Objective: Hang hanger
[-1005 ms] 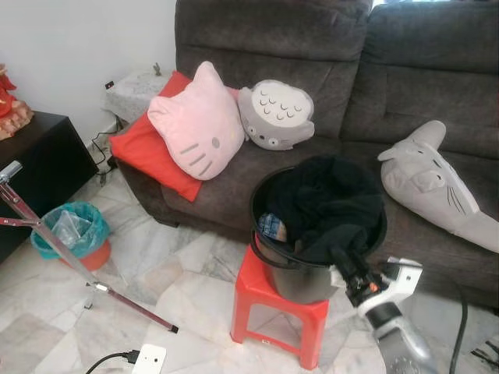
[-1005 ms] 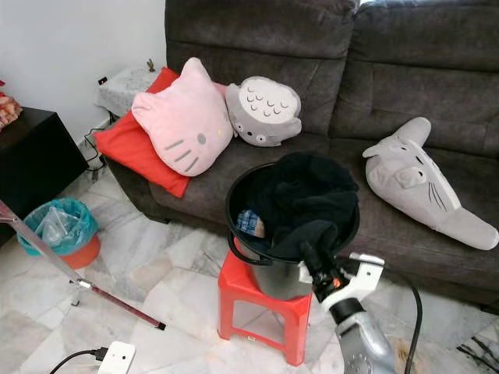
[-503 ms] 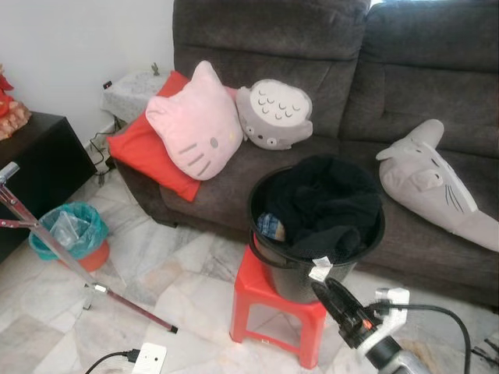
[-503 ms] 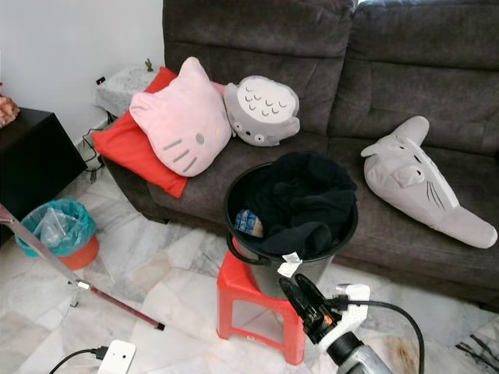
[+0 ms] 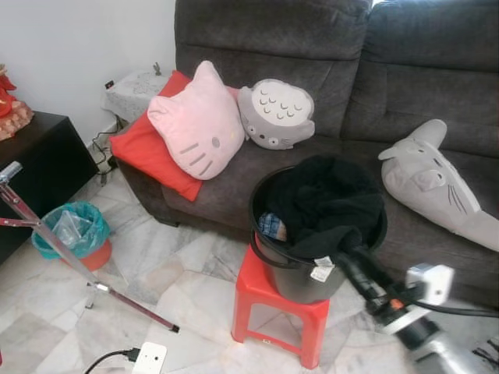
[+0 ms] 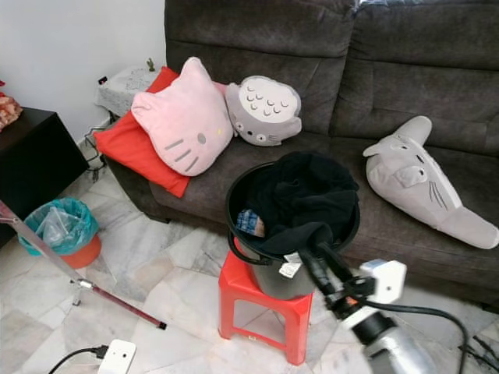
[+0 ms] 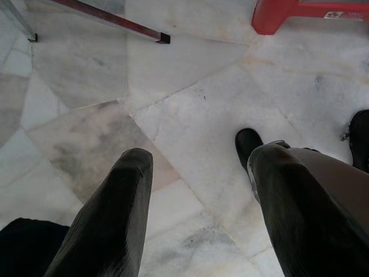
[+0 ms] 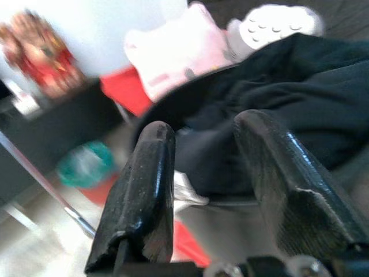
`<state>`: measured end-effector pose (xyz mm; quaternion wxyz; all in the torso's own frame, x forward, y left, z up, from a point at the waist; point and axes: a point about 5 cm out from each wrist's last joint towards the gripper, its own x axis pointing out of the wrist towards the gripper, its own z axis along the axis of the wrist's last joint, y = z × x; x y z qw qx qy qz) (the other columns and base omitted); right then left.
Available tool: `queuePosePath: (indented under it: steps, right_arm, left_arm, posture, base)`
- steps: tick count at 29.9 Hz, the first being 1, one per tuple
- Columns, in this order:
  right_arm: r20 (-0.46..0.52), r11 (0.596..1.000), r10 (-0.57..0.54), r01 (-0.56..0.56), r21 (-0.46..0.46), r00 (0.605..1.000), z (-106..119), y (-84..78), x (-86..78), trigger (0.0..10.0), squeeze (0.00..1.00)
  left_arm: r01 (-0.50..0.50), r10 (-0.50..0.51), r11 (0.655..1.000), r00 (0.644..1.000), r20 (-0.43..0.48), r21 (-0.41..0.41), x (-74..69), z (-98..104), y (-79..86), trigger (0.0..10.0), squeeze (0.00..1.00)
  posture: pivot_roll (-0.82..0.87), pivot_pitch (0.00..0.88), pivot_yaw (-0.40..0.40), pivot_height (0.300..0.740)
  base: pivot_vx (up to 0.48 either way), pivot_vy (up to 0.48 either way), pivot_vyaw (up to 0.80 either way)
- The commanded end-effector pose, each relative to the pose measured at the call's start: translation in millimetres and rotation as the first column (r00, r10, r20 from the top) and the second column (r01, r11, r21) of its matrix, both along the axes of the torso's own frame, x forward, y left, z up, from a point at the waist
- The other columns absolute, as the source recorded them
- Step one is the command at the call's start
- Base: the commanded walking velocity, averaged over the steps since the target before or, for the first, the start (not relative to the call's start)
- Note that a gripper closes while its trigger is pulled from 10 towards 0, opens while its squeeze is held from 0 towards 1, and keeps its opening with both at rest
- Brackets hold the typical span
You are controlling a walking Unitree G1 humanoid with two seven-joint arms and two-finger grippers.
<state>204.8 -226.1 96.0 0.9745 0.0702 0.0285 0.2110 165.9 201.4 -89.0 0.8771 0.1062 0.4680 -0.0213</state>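
Right tool [image 6: 321, 257] has risen a little at the bucket [image 5: 269, 253] rim, fingers apart, holding nothing, by the black clothes [image 5: 331, 199]. No hanger seen; prob. still to be dug out. Left tool [image 7: 196, 190] open, idle over floor.

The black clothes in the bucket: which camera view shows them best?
The left eye view is best: the black clothes show whole, heaped in the black bucket on the red stool. The right eye view gives the same, partly behind the right end effector. The right wrist view shows them close but blurred.
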Motion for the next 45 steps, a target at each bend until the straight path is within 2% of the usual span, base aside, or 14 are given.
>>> queuePosePath:
  steps: [1, 4, 7, 8, 11, 12, 13, 17, 19, 20, 23, 26, 34, 45]
  right_arm:
    - [-0.020, 0.986, 0.012, -0.015, -0.168, 1.000, 6.4, -16.6, -3.0, 10.0, 0.00]
    - [-0.060, 0.965, 0.002, -0.017, -0.263, 0.998, 7.8, -38.3, -4.5, 10.0, 0.00]
    - [-0.076, 0.930, 0.003, -0.031, -0.365, 0.997, 12.0, -51.3, 1.0, 10.0, 0.00]
    - [-0.075, 0.927, 0.004, -0.031, -0.373, 0.997, 13.0, -51.8, 1.9, 10.0, 0.00]
    - [-0.020, 0.934, 0.031, -0.036, -0.356, 0.999, 25.9, -46.1, 11.6, 10.0, 0.00]
    - [0.025, 0.939, 0.046, -0.035, -0.341, 0.999, 32.4, -36.1, 22.8, 10.0, 0.00]
    - [0.025, 0.939, 0.046, -0.035, -0.341, 0.999, 32.4, -36.1, 22.8, 10.0, 0.00]
    - [0.148, 0.947, -0.044, 0.088, -0.309, 0.988, 36.8, -21.0, 47.0, 10.0, 0.00]
    - [0.171, 0.948, -0.049, 0.099, -0.301, 0.984, 37.7, -16.6, 49.6, 10.0, 0.00]
    - [0.199, 0.957, -0.043, 0.097, -0.272, 0.979, 40.3, -7.6, 52.6, 10.0, 0.00]
    - [0.201, 0.959, 0.029, 0.029, -0.283, 0.979, 43.0, 4.5, 52.2, 10.0, 0.00]
    - [0.200, 0.958, 0.057, 0.003, -0.286, 0.978, 43.8, 7.8, 52.2, 10.0, 0.00]
    - [0.216, 0.954, 0.045, 0.022, -0.300, 0.975, 42.6, 7.5, 52.8, 10.0, 0.00]
    - [0.212, 0.960, 0.018, 0.043, -0.278, 0.977, 43.3, 4.9, 56.4, 10.0, 0.00]
  left_arm:
    - [0.003, -0.003, 1.000, 1.000, 0.000, 0.014, -0.3, 0.4, 3.2, 10.0, 0.00]
    - [0.003, -0.003, 1.000, 1.000, -0.001, 0.012, -0.3, 0.4, 3.1, 10.0, 0.00]
    - [0.000, 0.000, 1.000, 1.000, -0.001, 0.011, -0.3, 0.4, 3.5, 10.0, 0.00]
    - [-0.001, 0.001, 1.000, 1.000, -0.001, 0.011, -0.4, 0.4, 3.5, 10.0, 0.00]
    - [-0.001, 0.001, 1.000, 1.000, -0.001, 0.012, -0.3, 0.5, 3.9, 10.0, 0.00]
    - [-0.008, 0.008, 1.000, 1.000, -0.001, 0.005, -0.4, 0.5, 4.0, 10.0, 0.00]
    - [-0.008, 0.008, 1.000, 1.000, -0.001, 0.005, -0.4, 0.5, 4.0, 10.0, 0.00]
    - [-0.019, 0.019, 1.000, 1.000, -0.003, -0.007, -1.2, 0.2, 4.2, 10.0, 0.00]
    - [-0.020, 0.020, 1.000, 1.000, -0.003, -0.008, -1.3, 0.1, 4.1, 10.0, 0.00]
    - [-0.023, 0.023, 1.000, 1.000, -0.004, -0.010, -1.5, 0.0, 4.2, 10.0, 0.00]
    - [-0.022, 0.022, 1.000, 1.000, -0.006, -0.009, -1.9, -0.2, 4.3, 10.0, 0.00]
    - [-0.017, 0.017, 1.000, 1.000, -0.009, -0.009, -2.3, -0.4, 4.2, 10.0, 0.00]
    - [-0.007, 0.007, 1.000, 1.000, -0.013, -0.010, -3.2, -0.8, 3.8, 10.0, 0.00]
    - [-0.004, 0.003, 1.000, 1.000, -0.016, -0.010, -4.2, -1.2, 3.8, 10.0, 0.00]
  posture:
    - [-0.10, 0.000, 0.087, 0.740]
    - [-0.10, 0.000, 0.088, 0.740]
    - [-0.10, 0.000, 0.090, 0.740]
    - [-0.10, 0.000, 0.090, 0.740]
    - [-0.10, 0.000, 0.090, 0.740]
    - [-0.10, 0.000, 0.089, 0.740]
    - [-0.10, 0.000, 0.089, 0.740]
    - [-0.08, 0.000, 0.086, 0.740]
    - [-0.08, 0.000, 0.085, 0.740]
    - [-0.07, 0.000, 0.084, 0.740]
    - [-0.08, 0.000, 0.084, 0.740]
    - [-0.08, 0.000, 0.081, 0.740]
    - [-0.08, 0.000, 0.078, 0.740]
    - [-0.08, 0.000, 0.075, 0.740]
  base:
    - [0.000, 0.000, 0.00]
    - [0.000, 0.000, 0.00]
    - [0.000, 0.000, 0.00]
    - [0.000, 0.000, 0.00]
    - [0.000, 0.000, 0.00]
    - [0.000, 0.000, 0.00]
    - [0.000, 0.000, 0.00]
    - [0.000, 0.000, 0.00]
    - [0.000, 0.000, 0.00]
    - [0.000, 0.000, 0.00]
    - [0.000, 0.000, 0.00]
    - [0.000, 0.000, 0.00]
    - [0.000, 0.000, 0.00]
    - [0.254, 0.000, 0.00]
